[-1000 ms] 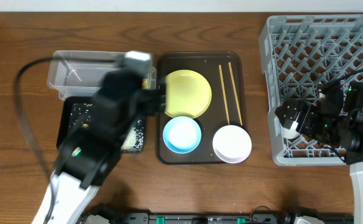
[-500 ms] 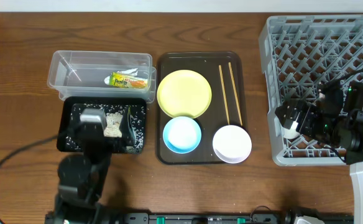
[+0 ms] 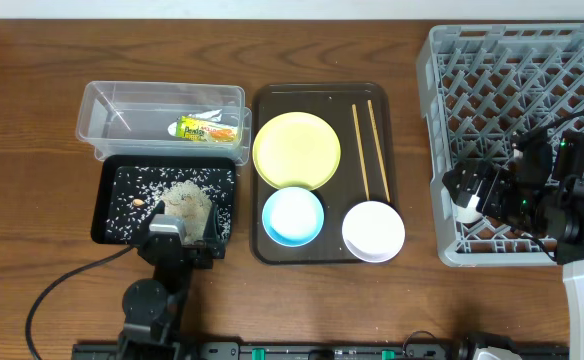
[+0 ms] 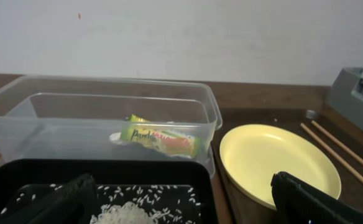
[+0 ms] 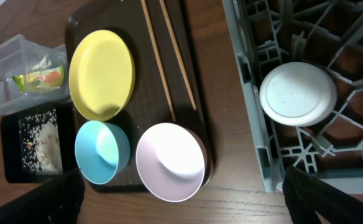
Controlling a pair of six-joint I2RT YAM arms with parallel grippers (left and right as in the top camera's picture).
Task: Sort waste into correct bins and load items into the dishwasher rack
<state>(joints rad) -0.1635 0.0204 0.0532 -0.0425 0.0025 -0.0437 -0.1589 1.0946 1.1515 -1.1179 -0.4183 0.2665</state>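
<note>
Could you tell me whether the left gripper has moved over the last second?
Yes. The left gripper has drawn back from the clear tub to the black tray's near edge.

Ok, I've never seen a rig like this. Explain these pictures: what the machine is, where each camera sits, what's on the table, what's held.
These are two robot arms at a wooden table, each ending in a two-finger tool. One picture looks straight down from above; the other two come from cameras on the wrists, so the dark shapes in their bottom corners are that arm's own fingers. On the table sit a clear tub holding a snack wrapper, a black tray with loose rice, and a brown serving tray carrying a yellow plate, a blue bowl, a white bowl and two chopsticks. On the right, a grey dishwasher rack holds a small white cup. The left tool and the right tool are both open and hold nothing.
</note>
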